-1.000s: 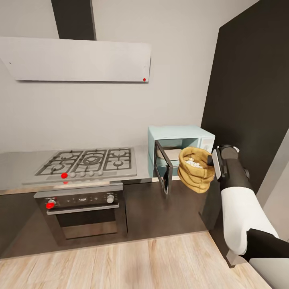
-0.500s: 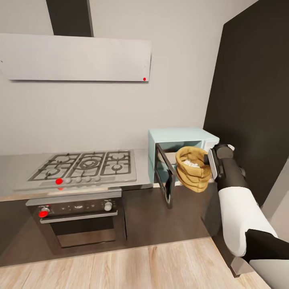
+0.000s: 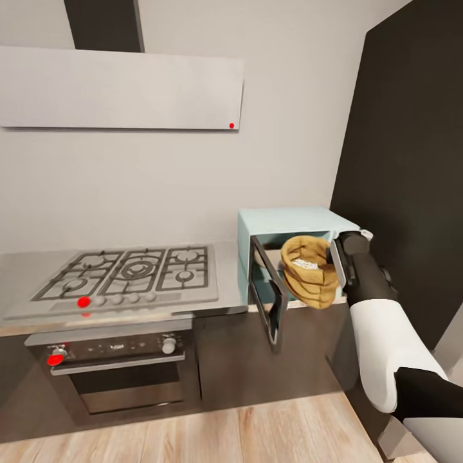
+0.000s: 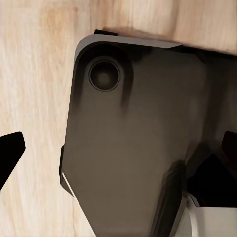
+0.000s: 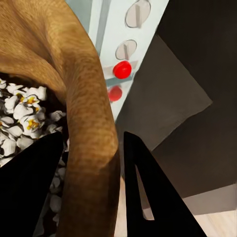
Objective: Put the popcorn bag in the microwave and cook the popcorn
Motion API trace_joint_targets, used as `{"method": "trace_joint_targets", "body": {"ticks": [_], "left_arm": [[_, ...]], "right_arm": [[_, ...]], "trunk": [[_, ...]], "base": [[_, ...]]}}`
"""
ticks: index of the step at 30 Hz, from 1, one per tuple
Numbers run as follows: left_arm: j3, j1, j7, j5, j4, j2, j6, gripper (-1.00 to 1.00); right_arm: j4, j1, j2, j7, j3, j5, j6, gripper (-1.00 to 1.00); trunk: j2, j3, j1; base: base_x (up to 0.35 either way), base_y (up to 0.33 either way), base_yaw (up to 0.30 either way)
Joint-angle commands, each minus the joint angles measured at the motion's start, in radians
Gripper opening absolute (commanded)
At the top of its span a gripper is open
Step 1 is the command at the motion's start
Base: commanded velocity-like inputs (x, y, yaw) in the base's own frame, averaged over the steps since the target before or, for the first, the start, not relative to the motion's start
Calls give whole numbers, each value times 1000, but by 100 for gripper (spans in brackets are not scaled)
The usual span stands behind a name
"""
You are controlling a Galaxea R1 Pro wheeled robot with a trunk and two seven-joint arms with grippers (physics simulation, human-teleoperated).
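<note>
The popcorn bag (image 3: 310,271) hangs right of centre in the head view, clamped by the right gripper (image 3: 335,265), whose two dark fingers (image 5: 148,197) straddle the thick tan rim in the right wrist view, one inside the bag over the popcorn and one outside. The bag (image 5: 74,113) is open at the top, and white puffed kernels with yellow specks (image 5: 24,116) fill the left of that view. The white and black right arm (image 3: 386,341) rises from the lower right corner of the head view to reach it. The bag is off the countertop (image 3: 225,257), held in the air just in front of the open mouth of the microwave (image 3: 289,222), with its lower part level with the counter edge. The microwave's black glass door (image 3: 267,289) swings out toward the lower centre (seen nearly edge-on). In the right wrist view the pale panel carries two round dials (image 5: 132,29) and a red button (image 5: 122,69) at upper centre. Left of the microwave sits a gas hob (image 3: 125,273) with a dark oven (image 3: 116,360) beneath it, and above them a flat grey hood (image 3: 122,90) on the wall. A tall dark panel (image 3: 405,161) fills the right edge. The left wrist view looks down on pale wood flooring (image 4: 34,74) and a dark rounded part of the robot's base (image 4: 133,148); black finger tips (image 4: 10,153) sit far apart at opposite edges, so the left gripper (image 4: 121,155) is spread wide with nothing in it.
</note>
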Motion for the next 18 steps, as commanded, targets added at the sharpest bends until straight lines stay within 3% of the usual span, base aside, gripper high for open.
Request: {"method": "trace_joint_targets", "body": {"ticks": [1,12,18], "left_arm": [[1,0,1,6,-1,0,-2,100],[1,0,1,5,-1,0,-3,100],[1,0,1,5,-1,-1,-3,100]], "right_arm": [[-3,-1,1,1,1,4,4,-100],[1,-1,-3,3,1,-12,4,-100],[-1,-1,-3,3,2,3,4,-100]], "trunk": [[-1,-1,0],[-1,-1,0],[-1,-1,0]], "base": [[138,0,0],[14,0,0],[0,0,0]]}}
